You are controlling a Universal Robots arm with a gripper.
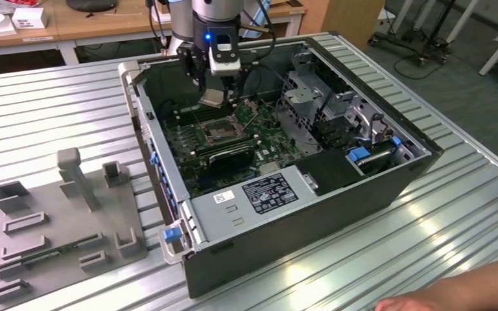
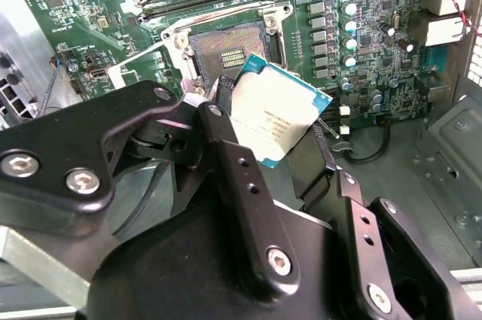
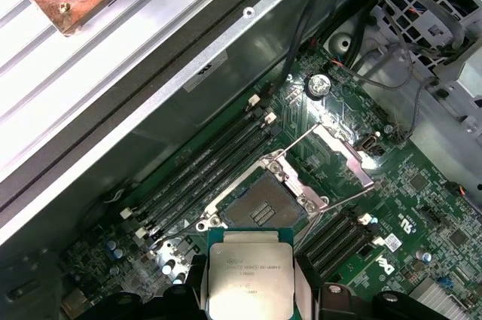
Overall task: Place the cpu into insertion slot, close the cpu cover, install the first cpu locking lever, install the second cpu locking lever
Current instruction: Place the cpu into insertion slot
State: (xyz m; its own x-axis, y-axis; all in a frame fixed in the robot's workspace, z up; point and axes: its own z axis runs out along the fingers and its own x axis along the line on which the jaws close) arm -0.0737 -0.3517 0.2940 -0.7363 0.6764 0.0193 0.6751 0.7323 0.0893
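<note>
My gripper [image 1: 213, 91] hangs inside the open computer case [image 1: 404, 168], shut on the cpu [image 1: 212, 98], a small silvery-tan square chip. The black fingers [image 2: 226, 135] clamp two opposite edges of the cpu [image 2: 277, 113]. The cpu is held tilted, a short way above and to the side of the insertion slot [image 1: 217, 131]. In both wrist views the insertion slot [image 3: 260, 203] lies bare with its dark centre exposed. The cpu cover [image 3: 345, 156] is flipped open beside it, and thin metal levers [image 3: 301, 135] stand raised.
Long black memory slots [image 3: 203, 169] run beside the socket. A grey power supply box [image 1: 258, 194] fills the case's near end, with drive cages [image 1: 318, 103] on the exterior view's right. A grey fixture [image 1: 59, 220] sits on the table. A person's hand [image 1: 456, 291] rests at the bottom right.
</note>
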